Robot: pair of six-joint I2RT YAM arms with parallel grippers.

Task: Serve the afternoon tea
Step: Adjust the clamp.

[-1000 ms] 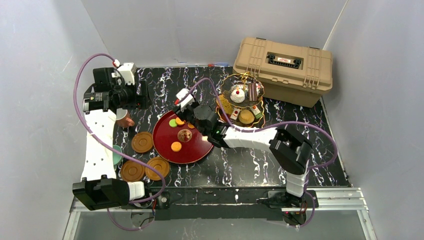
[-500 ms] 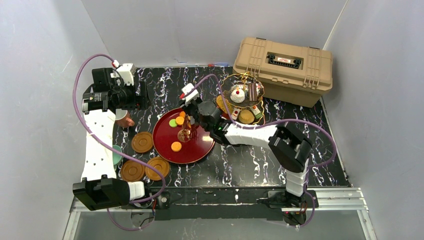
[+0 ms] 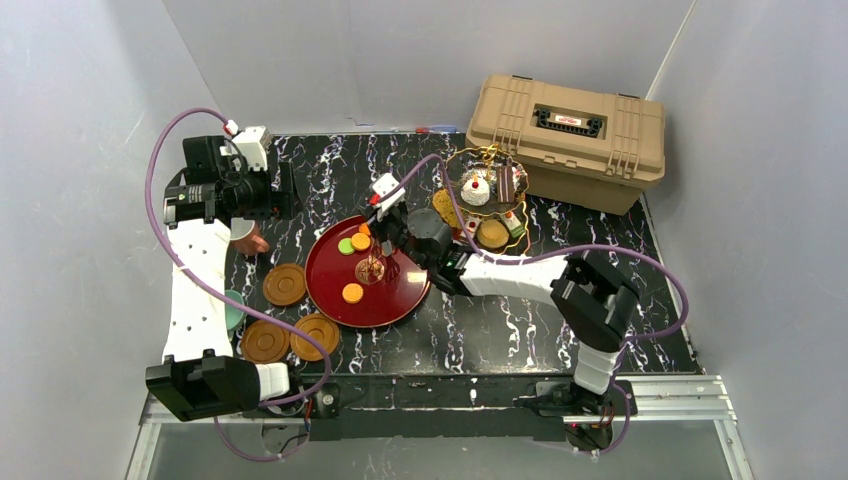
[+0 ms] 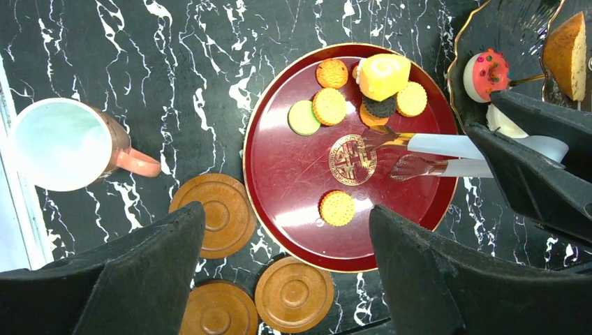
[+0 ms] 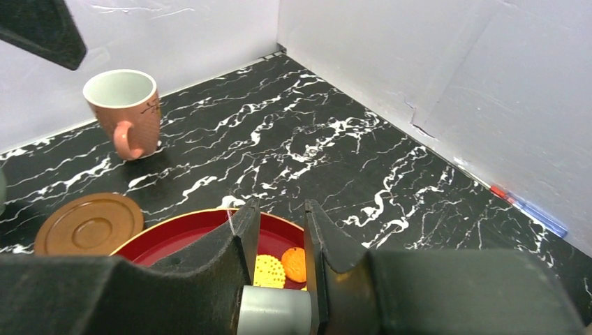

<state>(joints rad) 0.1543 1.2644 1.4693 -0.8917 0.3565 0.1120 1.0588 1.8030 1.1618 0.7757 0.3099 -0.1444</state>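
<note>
A red tray [image 3: 400,295] holds several round biscuits [image 4: 338,207] and a yellow roll cake [image 4: 384,75]. My right gripper [image 3: 388,238] is shut on the handle of the metal tongs [image 4: 426,145]. The tong tips hang open and empty over the tray's centre emblem. The dark two-tier stand [image 3: 447,188] with cakes is behind the right gripper. My left gripper [image 4: 286,279] is open and empty, high above the saucers. The pinkish cup [image 3: 247,237] stands at the left. The teal cup [image 3: 233,308] is mostly hidden by the left arm. Three brown saucers [image 3: 285,284] lie left of the tray.
The tan plastic case [image 3: 570,125] stands at the back right beside the stand. White walls close in the back and both sides. In the right wrist view the pinkish cup [image 5: 129,112] and one saucer [image 5: 87,223] lie beyond the tray [image 5: 174,234].
My right gripper has drawn back to the right and the tongs have come into view, their tips now over the tray's centre. The left arm has not moved.
</note>
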